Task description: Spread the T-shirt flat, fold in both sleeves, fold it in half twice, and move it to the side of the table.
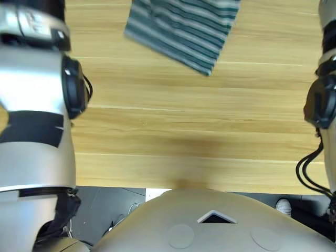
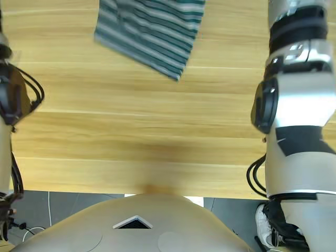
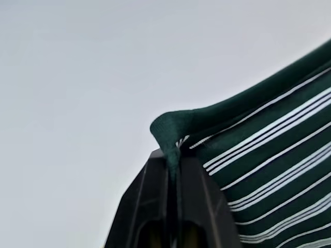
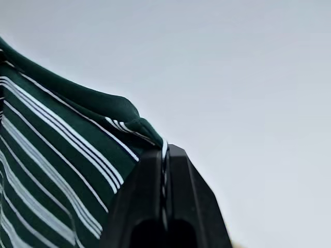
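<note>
A dark green T-shirt (image 1: 184, 29) with thin white stripes hangs above the far part of the wooden table (image 1: 199, 131), its lower edge dangling free. In the left wrist view my left gripper (image 3: 173, 170) is shut on a bunched corner of the T-shirt (image 3: 269, 155), which stretches away taut. In the right wrist view my right gripper (image 4: 164, 165) is shut on another bunched corner of the T-shirt (image 4: 46, 165). Both arms reach up past the top of the eye views, so the held upper part of the cloth is hidden there.
My left forearm (image 1: 31, 105) and right forearm (image 2: 299, 105) flank the table. The table's near edge (image 1: 199, 188) runs in front of me, with dark floor below and a white shoe (image 1: 284, 207) at the right.
</note>
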`<action>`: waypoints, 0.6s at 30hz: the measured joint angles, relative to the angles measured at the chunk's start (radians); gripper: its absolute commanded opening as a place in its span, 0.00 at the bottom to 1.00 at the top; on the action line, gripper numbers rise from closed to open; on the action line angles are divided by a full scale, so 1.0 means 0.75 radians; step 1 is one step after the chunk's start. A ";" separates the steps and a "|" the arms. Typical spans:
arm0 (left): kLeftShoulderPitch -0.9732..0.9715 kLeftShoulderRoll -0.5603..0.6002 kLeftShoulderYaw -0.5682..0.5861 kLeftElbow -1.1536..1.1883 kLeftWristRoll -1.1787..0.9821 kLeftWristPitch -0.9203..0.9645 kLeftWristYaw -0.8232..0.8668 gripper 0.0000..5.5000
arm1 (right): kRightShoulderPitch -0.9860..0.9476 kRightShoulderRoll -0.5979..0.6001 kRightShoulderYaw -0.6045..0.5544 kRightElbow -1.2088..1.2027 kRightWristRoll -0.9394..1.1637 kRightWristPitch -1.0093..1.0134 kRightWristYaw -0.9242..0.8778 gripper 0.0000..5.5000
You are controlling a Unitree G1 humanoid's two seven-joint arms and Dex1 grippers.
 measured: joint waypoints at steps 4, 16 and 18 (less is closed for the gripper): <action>0.103 0.103 -0.037 -0.225 0.033 -0.145 -0.191 0.00 | -0.023 -0.045 -0.033 -0.016 -0.016 -0.158 0.114 0.00; 1.801 0.388 -0.072 -1.601 -0.004 0.011 -0.481 0.00 | 1.327 -0.107 0.274 -1.096 0.126 0.204 0.810 0.00; 1.891 0.444 -0.004 -1.737 -0.019 0.039 -0.498 0.00 | 1.359 -0.230 0.242 -1.218 0.239 0.328 0.978 0.00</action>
